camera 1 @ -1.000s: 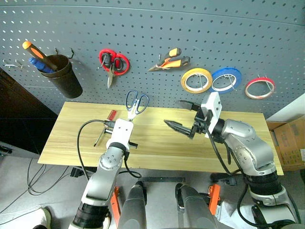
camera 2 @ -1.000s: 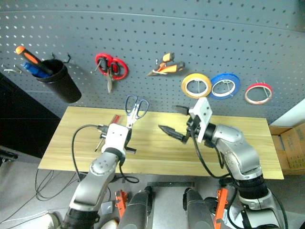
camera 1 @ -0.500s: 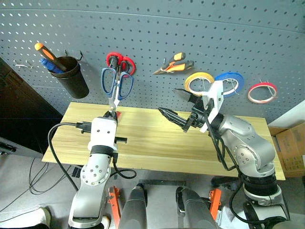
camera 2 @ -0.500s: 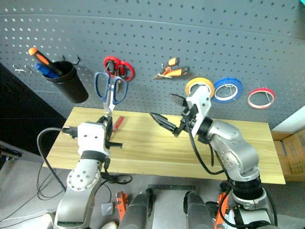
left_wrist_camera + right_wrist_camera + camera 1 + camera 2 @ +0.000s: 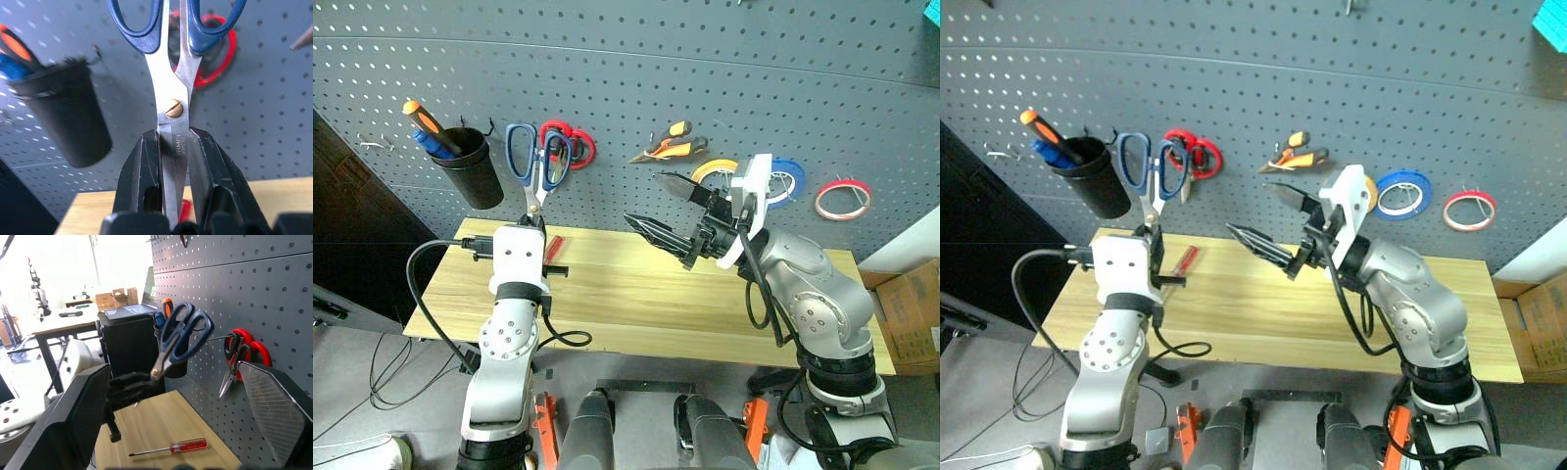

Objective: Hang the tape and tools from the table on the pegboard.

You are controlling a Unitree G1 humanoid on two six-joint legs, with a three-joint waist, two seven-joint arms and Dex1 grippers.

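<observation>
Blue scissors (image 5: 536, 163) raised higher; one red-handled screwdriver (image 5: 176, 447) remains.

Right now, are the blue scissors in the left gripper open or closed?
Closed. The blue scissors stand upright, blades together in the left gripper, handles uppermost and side by side.

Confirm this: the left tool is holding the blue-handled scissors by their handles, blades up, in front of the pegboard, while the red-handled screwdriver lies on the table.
Wrong in one respect: the left tool grips the blue-handled scissors by their blades, handles up, as the left wrist view shows. The rest stands: they are in front of the pegboard, and the red-handled screwdriver lies on the table.
</observation>
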